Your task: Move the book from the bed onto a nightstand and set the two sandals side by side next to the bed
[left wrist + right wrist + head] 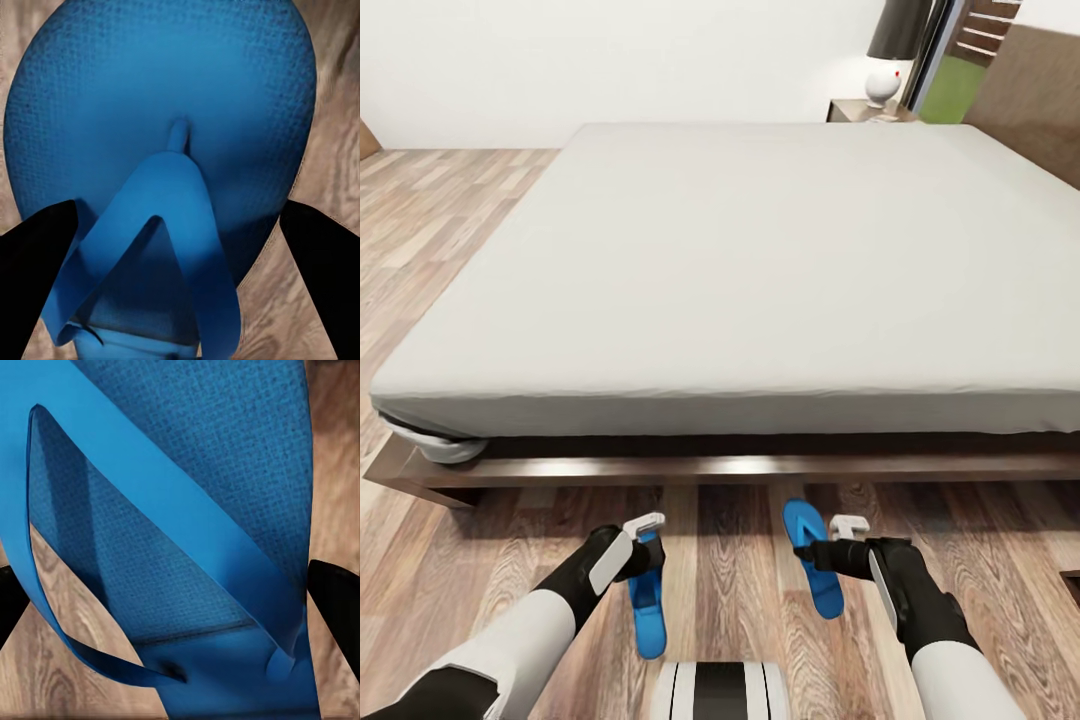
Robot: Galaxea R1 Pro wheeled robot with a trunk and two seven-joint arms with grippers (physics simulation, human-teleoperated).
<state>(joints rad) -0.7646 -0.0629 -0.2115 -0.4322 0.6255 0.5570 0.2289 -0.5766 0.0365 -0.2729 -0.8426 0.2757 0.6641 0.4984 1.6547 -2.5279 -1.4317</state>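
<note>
Two bright blue sandals are held above the wood floor in front of the bed (740,270), lengthwise toward it and a short gap apart. My left gripper (647,548) holds the left sandal (650,620). In the left wrist view its dark fingers (34,247) stand wide apart on either side of that sandal (165,90), closed on it. My right gripper (812,550) is over the right sandal (822,590), and its fingers (337,600) are also closed on that sandal. The book is out of view. A nightstand (857,108) stands at the bed's far corner.
The bed's low dark wooden frame (740,467) runs just beyond the sandals. A lamp (885,70) sits on the nightstand. Wood-plank floor (430,230) stretches along the bed's left side. My own base (720,690) is close behind the sandals.
</note>
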